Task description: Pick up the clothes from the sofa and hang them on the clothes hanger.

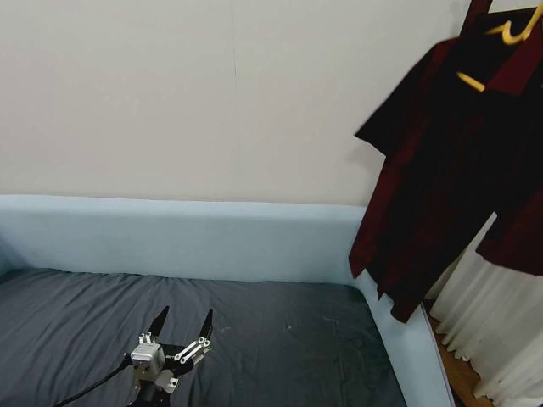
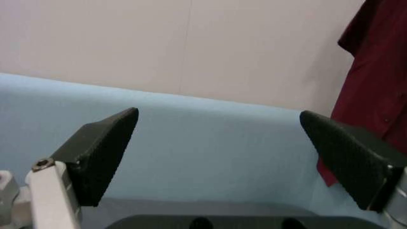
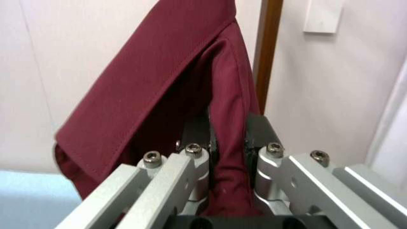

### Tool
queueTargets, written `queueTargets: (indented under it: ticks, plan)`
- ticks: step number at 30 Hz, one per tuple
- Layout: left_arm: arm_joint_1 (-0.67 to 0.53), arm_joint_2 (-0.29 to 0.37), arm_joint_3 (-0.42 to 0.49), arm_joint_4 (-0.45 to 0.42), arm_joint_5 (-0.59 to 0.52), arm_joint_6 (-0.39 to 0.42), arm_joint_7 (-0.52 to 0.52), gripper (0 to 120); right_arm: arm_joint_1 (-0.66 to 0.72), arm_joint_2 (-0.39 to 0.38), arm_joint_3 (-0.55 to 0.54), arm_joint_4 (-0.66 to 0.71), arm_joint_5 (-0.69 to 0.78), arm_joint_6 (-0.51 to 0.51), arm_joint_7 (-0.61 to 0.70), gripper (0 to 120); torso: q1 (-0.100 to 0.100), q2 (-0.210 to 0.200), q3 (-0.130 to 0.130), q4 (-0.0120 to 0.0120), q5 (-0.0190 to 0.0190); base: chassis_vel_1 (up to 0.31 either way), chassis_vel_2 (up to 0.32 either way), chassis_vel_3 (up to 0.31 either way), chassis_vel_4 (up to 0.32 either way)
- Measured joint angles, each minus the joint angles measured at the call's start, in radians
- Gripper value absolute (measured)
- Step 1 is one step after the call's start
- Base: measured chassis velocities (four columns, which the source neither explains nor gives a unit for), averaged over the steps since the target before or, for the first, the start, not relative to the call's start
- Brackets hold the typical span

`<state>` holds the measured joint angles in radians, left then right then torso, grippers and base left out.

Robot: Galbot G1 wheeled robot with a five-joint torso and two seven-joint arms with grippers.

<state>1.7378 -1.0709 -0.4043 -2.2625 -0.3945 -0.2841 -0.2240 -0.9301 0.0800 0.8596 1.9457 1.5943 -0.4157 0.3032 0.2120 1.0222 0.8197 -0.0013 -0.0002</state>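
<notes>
A dark red shirt hangs on a yellow hanger at the upper right, beside the sofa's right end. In the right wrist view my right gripper is shut on a fold of the shirt, with the cloth pinched between its fingers. My left gripper is held high over the sofa seat, fingers pointing forward and open with nothing between them. The left wrist view looks past the open left gripper at the sofa back and the shirt's edge.
The sofa has a light blue backrest and a dark grey seat. A brown wooden pole stands behind the shirt. White curtain hangs at the lower right, past the sofa's arm.
</notes>
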Motion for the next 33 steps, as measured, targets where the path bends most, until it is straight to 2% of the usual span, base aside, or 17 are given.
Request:
queueTargets:
  ticks: [4, 7, 8, 10, 11, 12, 13, 14, 15, 19, 20, 24, 25, 27, 29, 30, 33]
  plan:
    - [0.000, 0.000, 0.000, 0.000, 0.000, 0.000, 0.000, 100, 0.044, 0.073, -0.062, -0.065, -0.064, 0.051, -0.137, 8, 0.000, 0.000, 0.000, -0.0001, -0.0007, 0.000, 0.000, 0.000, 0.000]
    - [0.000, 0.000, 0.000, 0.000, 0.000, 0.000, 0.000, 100, 0.085, 0.110, -0.115, -0.085, -0.067, 0.060, -0.171, 8, 0.000, 0.000, 0.000, -0.0006, -0.0014, 0.000, 0.000, 0.000, 0.000]
    - [0.000, 0.000, 0.000, 0.000, 0.000, 0.000, 0.000, 100, 0.116, 0.133, -0.161, -0.095, -0.072, 0.060, -0.178, 8, 0.000, 0.000, 0.000, -0.0008, -0.0018, 0.000, 0.000, 0.000, 0.000]
    - [0.000, 0.000, 0.000, 0.000, 0.000, 0.000, 0.000, 100, 0.251, 0.202, -0.337, -0.135, -0.098, 0.045, -0.179, 8, 0.000, 0.000, 0.000, -0.0001, 0.0011, 0.000, 0.000, 0.000, 0.000]
    - [0.000, 0.000, 0.000, 0.000, 0.000, 0.000, 0.000, 100, 0.251, 0.202, -0.337, -0.135, -0.098, 0.045, -0.179, 8, 0.000, 0.000, 0.000, -0.0001, 0.0011, 0.000, 0.000, 0.000, 0.000]
    - [0.000, 0.000, 0.000, 0.000, 0.000, 0.000, 0.000, 100, 0.381, 0.242, -0.458, -0.173, -0.122, 0.038, -0.170, 8, 0.000, 0.000, 0.000, 0.0005, 0.0008, 0.000, 0.000, 0.000, 0.000]
    - [0.000, 0.000, 0.000, 0.000, 0.000, 0.000, 0.000, 100, 0.479, 0.267, -0.535, -0.200, -0.136, 0.031, -0.163, 8, 0.000, 0.000, 0.000, 0.0003, -0.0001, 0.000, 0.000, 0.000, 0.000]
    - [0.000, 0.000, 0.000, 0.000, 0.000, 0.000, 0.000, 100, 0.586, 0.289, -0.620, -0.227, -0.149, 0.021, -0.154, 8, 0.000, 0.000, 0.000, 0.0006, -0.0022, 0.000, 0.000, 0.000, 0.000]
    - [0.000, 0.000, 0.000, 0.000, 0.000, 0.000, 0.000, 100, 0.586, 0.289, -0.620, -0.227, -0.149, 0.021, -0.154, 8, 0.000, 0.000, 0.000, 0.0006, -0.0022, 0.000, 0.000, 0.000, 0.000]
    - [0.000, 0.000, 0.000, 0.000, 0.000, 0.000, 0.000, 100, 0.885, 0.343, -0.855, -0.302, -0.160, -0.021, -0.108, 8, 0.000, 0.000, 0.000, 0.0000, -0.0006, 0.000, 0.000, 0.000, 0.000]
    - [0.000, 0.000, 0.000, 0.000, 0.000, 0.000, 0.000, 100, 0.885, 0.343, -0.855, -0.302, -0.160, -0.021, -0.108, 8, 0.000, 0.000, 0.000, 0.0000, -0.0006, 0.000, 0.000, 0.000, 0.000]
    - [0.000, 0.000, 0.000, 0.000, 0.000, 0.000, 0.000, 100, 1.137, 0.361, -1.024, -0.332, -0.129, -0.088, -0.002, 8, 0.000, 0.000, 0.000, -0.0001, -0.0017, 0.000, 0.000, 0.000, 0.000]
    - [0.000, 0.000, 0.000, 0.000, 0.000, 0.000, 0.000, 100, 1.137, 0.361, -1.024, -0.332, -0.129, -0.088, -0.002, 8, 0.000, 0.000, 0.000, -0.0001, -0.0017, 0.000, 0.000, 0.000, 0.000]
    - [0.000, 0.000, 0.000, 0.000, 0.000, 0.000, 0.000, 100, 1.246, 0.365, -1.099, -0.343, -0.092, -0.129, 0.065, 8, 0.000, 0.000, 0.000, 0.0000, -0.0003, 0.000, 0.000, 0.000, 0.000]
    - [0.000, 0.000, 0.000, 0.000, 0.000, 0.000, 0.000, 100, 1.334, 0.370, -1.158, -0.352, -0.066, -0.162, 0.111, 8, 0.000, 0.000, 0.000, -0.0002, -0.0006, 0.000, 0.000, 0.000, 0.000]
    - [0.000, 0.000, 0.000, 0.000, 0.000, 0.000, 0.000, 100, 1.334, 0.370, -1.158, -0.352, -0.066, -0.162, 0.111, 8, 0.000, 0.000, 0.000, -0.0002, -0.0006, 0.000, 0.000, 0.000, 0.000]
    - [0.000, 0.000, 0.000, 0.000, 0.000, 0.000, 0.000, 100, 1.481, 0.373, -1.260, -0.358, -0.016, -0.225, 0.189, 8, 0.000, 0.000, 0.000, -0.0001, -0.0008, 0.000, 0.000, 0.000, 0.000]
